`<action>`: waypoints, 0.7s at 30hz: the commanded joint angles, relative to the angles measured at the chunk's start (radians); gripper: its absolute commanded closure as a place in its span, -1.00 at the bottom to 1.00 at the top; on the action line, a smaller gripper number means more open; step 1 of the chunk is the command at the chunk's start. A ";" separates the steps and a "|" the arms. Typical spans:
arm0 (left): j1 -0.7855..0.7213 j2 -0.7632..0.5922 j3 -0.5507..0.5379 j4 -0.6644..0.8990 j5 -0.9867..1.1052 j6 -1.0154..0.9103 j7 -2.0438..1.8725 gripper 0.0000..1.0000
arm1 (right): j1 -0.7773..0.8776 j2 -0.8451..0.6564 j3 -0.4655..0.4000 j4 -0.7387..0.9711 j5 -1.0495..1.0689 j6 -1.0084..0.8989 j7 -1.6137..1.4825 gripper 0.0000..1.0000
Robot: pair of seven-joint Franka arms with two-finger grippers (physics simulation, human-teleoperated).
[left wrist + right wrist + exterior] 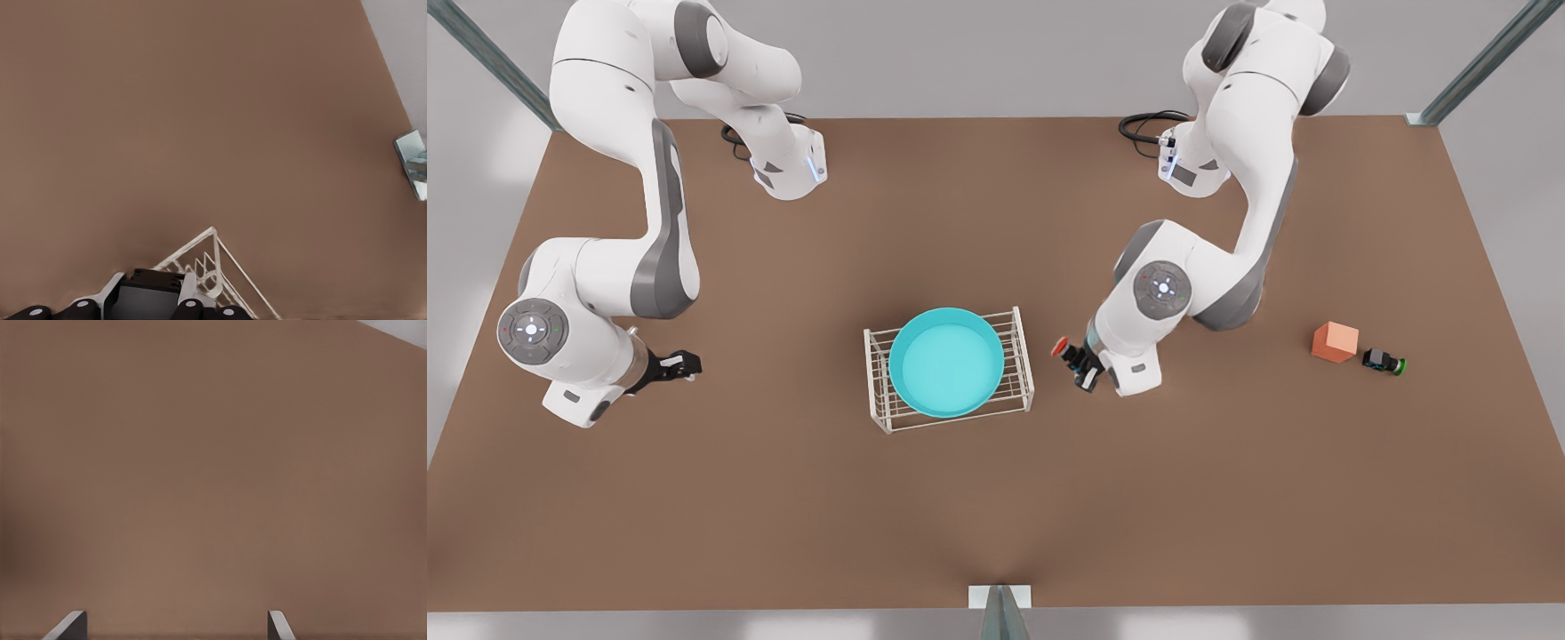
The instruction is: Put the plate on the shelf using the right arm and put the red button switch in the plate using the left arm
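plate [947, 362] sits on shelf [949, 368] mid-tabletop, nothing in it | left gripper [1074, 357] pinching red button switch [1060, 347] just beside shelf | right gripper [679, 365] spread, empty, waiting well apart from shelf | orange cube [1335, 342], green-capped switch [1384, 361] near tabletop edge

No readable text, label, brand or number appears on anything in these views. The arms, the objects and the table carry no legible markings.
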 commanded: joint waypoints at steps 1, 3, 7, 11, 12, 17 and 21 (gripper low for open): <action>0.000 0.009 -0.041 0.001 -0.031 0.206 -0.604 0.34 | 0.000 -0.001 0.000 0.000 0.000 -0.001 -0.002 -1.00; -0.017 0.043 -0.070 0.000 -0.030 0.327 -0.658 0.34 | 0.000 -0.001 0.000 0.000 0.001 -0.001 -0.004 -1.00; -0.107 0.135 -0.072 0.000 -0.030 0.523 -0.719 0.33 | 0.001 0.002 0.000 0.000 0.000 -0.001 -0.004 -1.00; -0.155 0.178 -0.070 0.000 -0.030 0.652 -0.775 0.32 | 0.000 0.002 0.000 0.000 0.000 -0.001 -0.004 -1.00; -0.155 0.180 -0.070 0.000 -0.030 0.652 -0.775 0.27 | 0.001 0.002 0.000 0.000 0.000 -0.001 -0.002 -1.00; -0.157 0.183 -0.070 -0.011 -0.019 0.651 -0.771 -1.00 | 0.001 0.002 0.000 0.000 0.000 -0.001 -0.002 -1.00; 0.017 0.035 -0.072 0.001 -0.010 0.028 0.036 -1.00 | 0.001 0.002 0.000 0.000 0.000 -0.001 -0.004 -1.00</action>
